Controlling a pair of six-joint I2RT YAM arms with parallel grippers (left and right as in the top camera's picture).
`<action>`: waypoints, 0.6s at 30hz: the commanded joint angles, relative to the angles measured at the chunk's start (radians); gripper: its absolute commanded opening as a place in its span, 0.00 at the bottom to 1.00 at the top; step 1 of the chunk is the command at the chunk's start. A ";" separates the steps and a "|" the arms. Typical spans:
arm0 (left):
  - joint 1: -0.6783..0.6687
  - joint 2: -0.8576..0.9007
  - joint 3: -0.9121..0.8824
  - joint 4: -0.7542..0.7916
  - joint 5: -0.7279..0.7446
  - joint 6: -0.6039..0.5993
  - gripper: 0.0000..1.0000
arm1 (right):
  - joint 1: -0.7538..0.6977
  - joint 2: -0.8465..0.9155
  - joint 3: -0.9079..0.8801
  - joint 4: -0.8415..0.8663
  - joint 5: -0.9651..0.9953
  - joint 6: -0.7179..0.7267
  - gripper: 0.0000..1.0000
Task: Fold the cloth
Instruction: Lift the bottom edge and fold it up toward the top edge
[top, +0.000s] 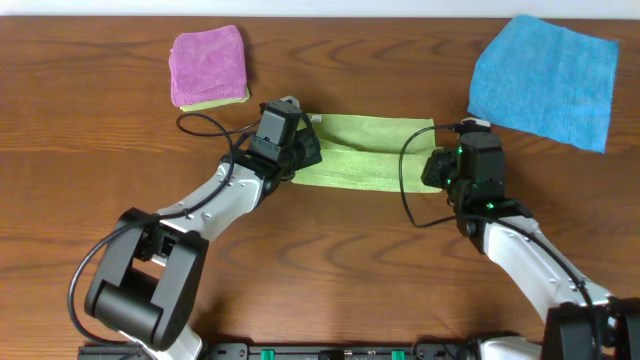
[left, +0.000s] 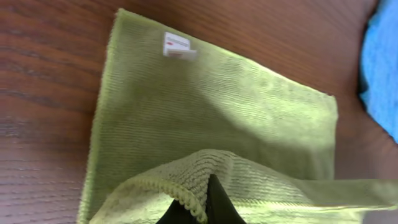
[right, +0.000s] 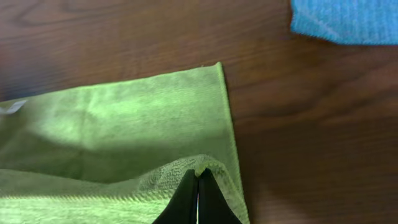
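On brown wooden table (top: 100, 130), lime yellow-green square terry cloth (top: 372, 150) flat between both arms, small white tag (left: 179, 45) at far left corner. Near edge lifted, pinched in closed left gripper (left: 210, 198) and closed right gripper (right: 198, 190). Bright blue cloth (top: 545, 78) far right; pinkish-purple folded cloth (top: 207, 65) far left.

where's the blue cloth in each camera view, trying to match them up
Overhead: the blue cloth lies flat in the top right corner.
Left wrist: the blue cloth is only a strip along the right edge.
Right wrist: the blue cloth runs along the top edge, at the right.
Shared landmark: the green cloth shows in all three views, with bare table between it and the blue one.
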 joint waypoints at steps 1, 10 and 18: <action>0.011 0.034 0.018 0.009 -0.026 0.022 0.06 | -0.007 0.024 0.016 0.023 0.045 -0.015 0.01; 0.012 0.047 0.018 0.045 -0.076 0.022 0.06 | -0.005 0.068 0.016 0.096 0.042 -0.011 0.02; 0.014 0.058 0.020 0.069 -0.109 0.023 0.06 | -0.005 0.109 0.016 0.143 0.041 -0.011 0.02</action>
